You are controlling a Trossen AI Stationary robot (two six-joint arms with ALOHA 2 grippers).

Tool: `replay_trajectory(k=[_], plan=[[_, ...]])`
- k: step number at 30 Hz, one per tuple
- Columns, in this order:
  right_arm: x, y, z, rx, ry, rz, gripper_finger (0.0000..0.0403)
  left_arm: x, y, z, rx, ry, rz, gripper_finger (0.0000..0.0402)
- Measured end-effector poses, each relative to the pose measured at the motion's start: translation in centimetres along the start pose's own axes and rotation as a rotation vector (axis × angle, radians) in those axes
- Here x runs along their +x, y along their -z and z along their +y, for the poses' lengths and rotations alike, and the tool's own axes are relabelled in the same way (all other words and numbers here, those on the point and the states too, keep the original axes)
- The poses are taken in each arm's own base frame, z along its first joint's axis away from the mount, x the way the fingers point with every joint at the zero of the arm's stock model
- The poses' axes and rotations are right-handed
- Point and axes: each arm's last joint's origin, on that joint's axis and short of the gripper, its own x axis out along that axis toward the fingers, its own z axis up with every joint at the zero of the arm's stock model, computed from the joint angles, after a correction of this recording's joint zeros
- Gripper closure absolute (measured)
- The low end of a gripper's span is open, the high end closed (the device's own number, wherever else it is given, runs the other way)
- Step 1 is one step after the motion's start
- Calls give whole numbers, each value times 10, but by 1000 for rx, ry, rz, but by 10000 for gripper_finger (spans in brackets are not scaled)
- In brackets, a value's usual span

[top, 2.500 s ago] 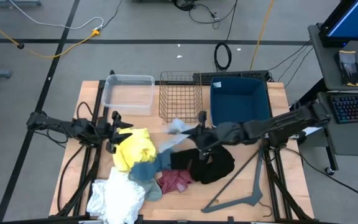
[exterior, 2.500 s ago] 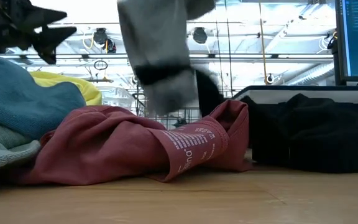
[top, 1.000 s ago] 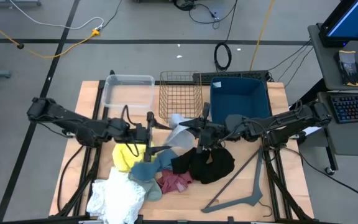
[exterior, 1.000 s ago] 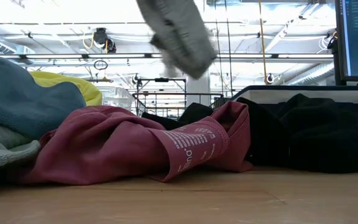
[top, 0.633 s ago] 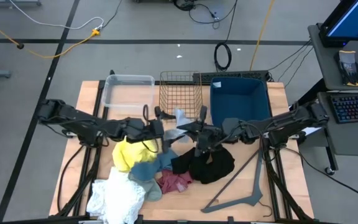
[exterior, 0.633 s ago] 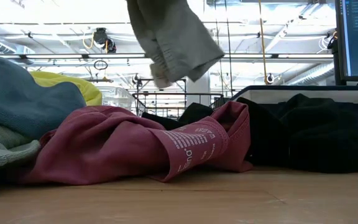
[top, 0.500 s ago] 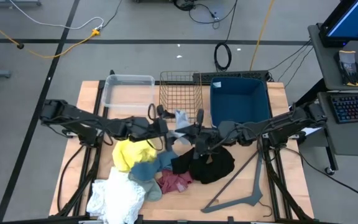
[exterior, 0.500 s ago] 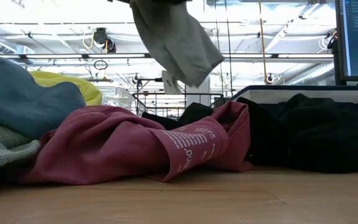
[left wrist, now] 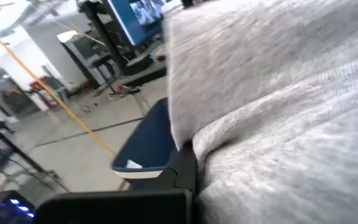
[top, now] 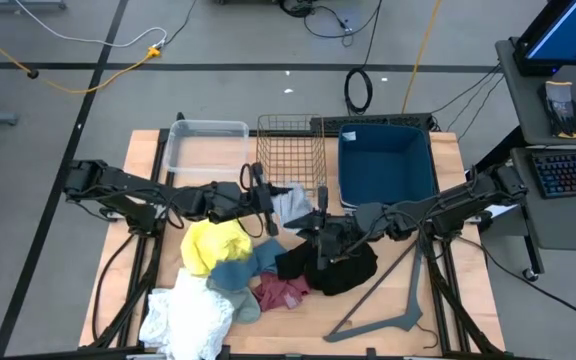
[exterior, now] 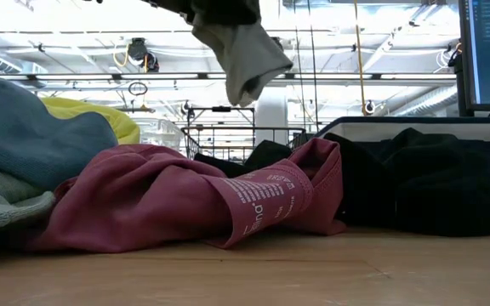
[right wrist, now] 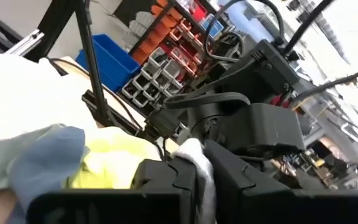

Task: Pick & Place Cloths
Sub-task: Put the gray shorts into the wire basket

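Observation:
A light grey cloth [top: 290, 205] hangs in the air over the table's middle, in front of the wire basket; the low view shows it dangling [exterior: 241, 51]. My left gripper [top: 268, 205] is shut on its left side. My right gripper [top: 318, 226] is at its right side, shut on a thin strip of it. Below lie a yellow cloth [top: 218, 243], a teal-blue cloth [top: 238, 275], a maroon-pink cloth [top: 283, 290], a black cloth [top: 343, 265] and a white cloth [top: 183, 315], all heaped on the table top. My left gripper reaches the grey cloth level from the table's left. The cloth [left wrist: 278, 106] drapes over the fingers and hides which part they have. It is lifted clear and hangs slack below. My right gripper has a thin light fold [right wrist: 199, 163] pinched between its two fingers, coming from the table's right.
At the far edge stand a clear plastic bin [top: 206, 148], a wire basket [top: 290, 150] and a blue bin [top: 385, 160]. A grey hanger [top: 388, 300] lies near the right front corner. Bare wood shows at the near right and far left.
My left gripper has gone toward the table's right to the grey cloth and shut on it. The cloth, held up by my right gripper, has stayed clear of the table and bunched higher. My right gripper has edged toward the near edge.

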Motion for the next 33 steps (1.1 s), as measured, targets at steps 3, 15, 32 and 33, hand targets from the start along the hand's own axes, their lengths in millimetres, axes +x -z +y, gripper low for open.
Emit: replay_trajectory(k=[3, 15, 32, 33], plan=[[-2, 1, 3, 20, 23, 59, 350, 0, 1, 2, 39, -52, 23, 387], [-8, -5, 20, 69, -31, 94, 200, 1, -1, 14, 192, -245, 65, 396], [-30, 3, 62, 134, -264, 323, 163, 8, 6, 33, 213, -323, 108, 398], [-32, 3, 64, 136, -276, 338, 164, 8, 6, 34, 211, -327, 109, 397]])
